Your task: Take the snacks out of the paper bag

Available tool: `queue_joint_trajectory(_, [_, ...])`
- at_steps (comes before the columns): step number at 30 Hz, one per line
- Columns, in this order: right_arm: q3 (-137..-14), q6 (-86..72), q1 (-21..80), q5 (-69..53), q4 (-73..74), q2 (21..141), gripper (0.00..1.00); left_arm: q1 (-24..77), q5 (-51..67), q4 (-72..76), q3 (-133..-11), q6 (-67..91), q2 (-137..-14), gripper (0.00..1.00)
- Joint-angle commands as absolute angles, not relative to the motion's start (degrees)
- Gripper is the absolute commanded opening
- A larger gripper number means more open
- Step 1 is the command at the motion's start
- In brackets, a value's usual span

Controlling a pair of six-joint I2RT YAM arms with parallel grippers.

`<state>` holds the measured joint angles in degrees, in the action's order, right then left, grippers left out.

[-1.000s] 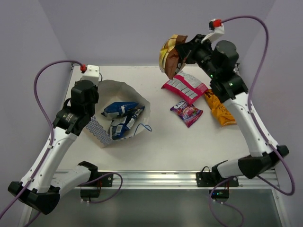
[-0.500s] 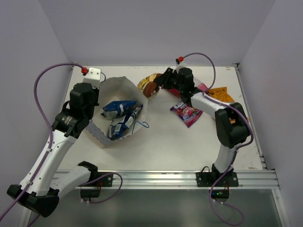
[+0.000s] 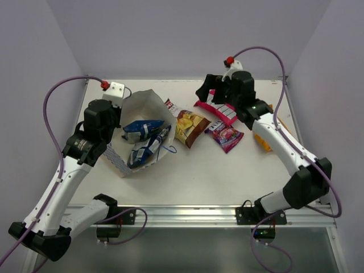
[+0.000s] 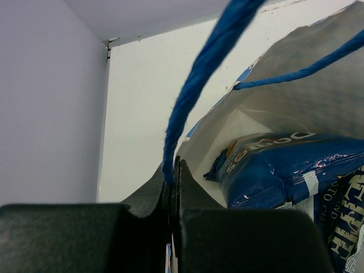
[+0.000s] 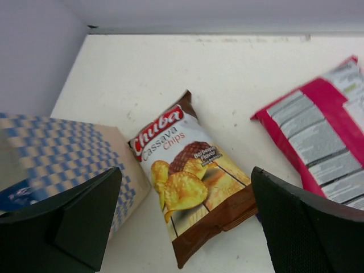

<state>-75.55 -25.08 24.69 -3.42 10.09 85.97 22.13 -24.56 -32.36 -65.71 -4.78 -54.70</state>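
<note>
Paper bag stands upright at the left of the counter, mouth open upward; cream paper, blue check print on the outer wall, thin blue string handle. Left fingers clenched on that handle right at the bag's rim. Two packets are inside. One is a blue Doritos bag, its logo reading upside-down from the left wrist. Below it is a dark blue packet with white lettering, too cropped to read. Just outside the bag, flat on the counter, is a brown-and-red packet. It is printed "Chuba Cassava Chips" with a small "Barbeque Flavor" badge and pictured yellow crisps. Right fingers spread wide and holding nothing, above and to either side of that packet. Right of it is a pink-and-white striped packet, back panel up, grey text blocks too small to read. A small magenta candy pack sits just in front of it. An orange-yellow packet lies partly under the right arm near the counter's right edge.
</note>
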Motion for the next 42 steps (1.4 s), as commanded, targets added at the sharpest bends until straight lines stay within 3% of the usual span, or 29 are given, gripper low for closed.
queue_joint_trajectory(1, [-83.31,-13.56,26.01,-10.96,21.00,79.90,0.99,21.80,-22.76,-30.76,-66.01,-6.42,-53.79,0.00])
queue_joint_trajectory(6, [-88.67,4.72,36.81,-12.57,24.34,80.42,0.99,21.80,-21.36,-30.94,-66.18,-6.86,-54.14,0.00])
queue_joint_trajectory(14, [-93.42,21.25,50.78,-15.20,23.11,87.61,0.99,21.80,-20.48,-30.85,-66.36,-6.86,-54.93,0.00])
queue_joint_trajectory(25, [-104.85,26.89,52.47,-13.89,22.85,109.40,0.99,21.80,-17.05,-30.23,-65.57,-6.77,-53.70,0.00])
queue_joint_trajectory(31, [-105.12,27.60,52.47,-16.95,23.65,113.12,0.96,21.80,-17.14,-30.15,-65.48,-7.12,-52.91,0.00])
queue_joint_trajectory(32, [-104.51,27.42,52.47,-17.14,23.03,113.12,0.91,21.80,-17.23,-30.06,-65.39,-7.12,-52.91,0.00])
queue_joint_trajectory(33, [-103.63,27.25,52.47,-17.23,21.98,112.85,0.75,21.80,-17.14,-29.80,-65.39,-7.12,-52.91,0.00])
queue_joint_trajectory(36, [-103.18,27.16,52.47,-16.70,21.36,112.06,0.42,21.80,-17.31,-29.62,-65.22,-7.12,-53.09,0.00])
queue_joint_trajectory(37, [-103.18,27.25,52.47,-16.79,21.36,111.63,0.24,21.71,-17.49,-29.62,-65.13,-7.21,-53.09,0.00])
queue_joint_trajectory(40, [-103.01,27.33,52.47,-17.40,20.75,108.56,0.05,21.80,-18.28,-29.36,-64.69,-7.12,-53.09,0.00])
queue_joint_trajectory(42, [-102.66,27.42,52.47,-17.84,20.22,106.71,0.00,21.80,-18.72,-29.18,-64.51,-7.03,-53.26,0.00])
